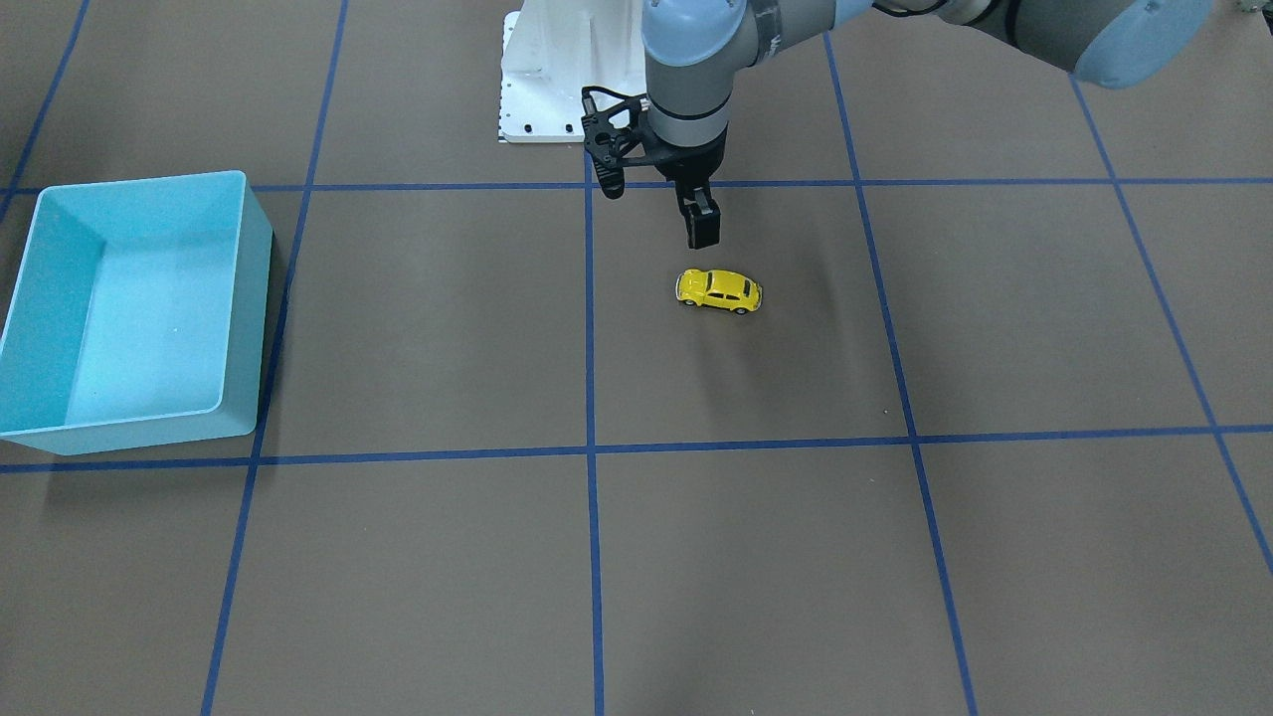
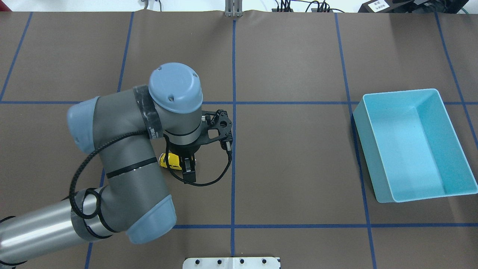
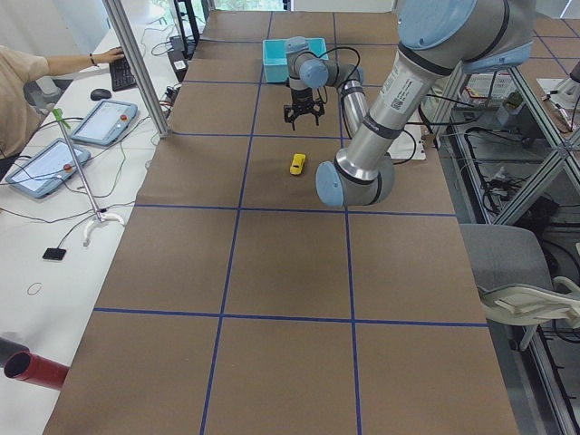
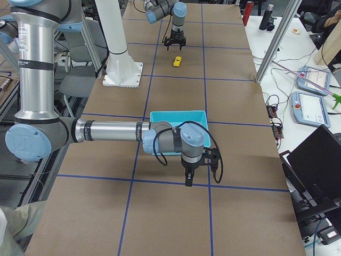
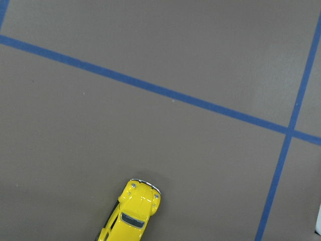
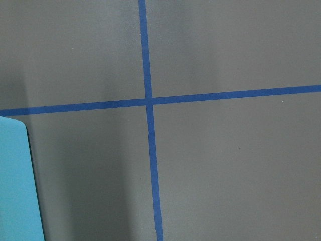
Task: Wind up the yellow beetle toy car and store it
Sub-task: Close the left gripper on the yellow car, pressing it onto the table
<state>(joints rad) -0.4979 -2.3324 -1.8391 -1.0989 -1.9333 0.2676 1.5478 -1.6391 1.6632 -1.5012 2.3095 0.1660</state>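
The yellow beetle toy car [image 1: 719, 289] stands on its wheels on the brown table. In the overhead view the car [image 2: 168, 160] is partly hidden under the left wrist. My left gripper [image 1: 701, 227] hangs above the table just on the robot's side of the car, open and holding nothing. The side views show the left gripper [image 4: 175, 47] with its fingers spread. The left wrist view holds only the car's front half [image 5: 133, 211] at the bottom edge. The light blue bin [image 2: 360, 138] sits far to the right. My right gripper [image 4: 188, 181] hovers beside the bin [image 4: 170, 118]; I cannot tell whether it is open or shut.
Blue tape lines divide the table [image 1: 636, 557] into squares. The white base plate [image 1: 547, 89] lies at the robot's edge. A corner of the bin [image 6: 15, 186] shows in the right wrist view. A person [image 3: 18, 91] sits at a side desk with tablets.
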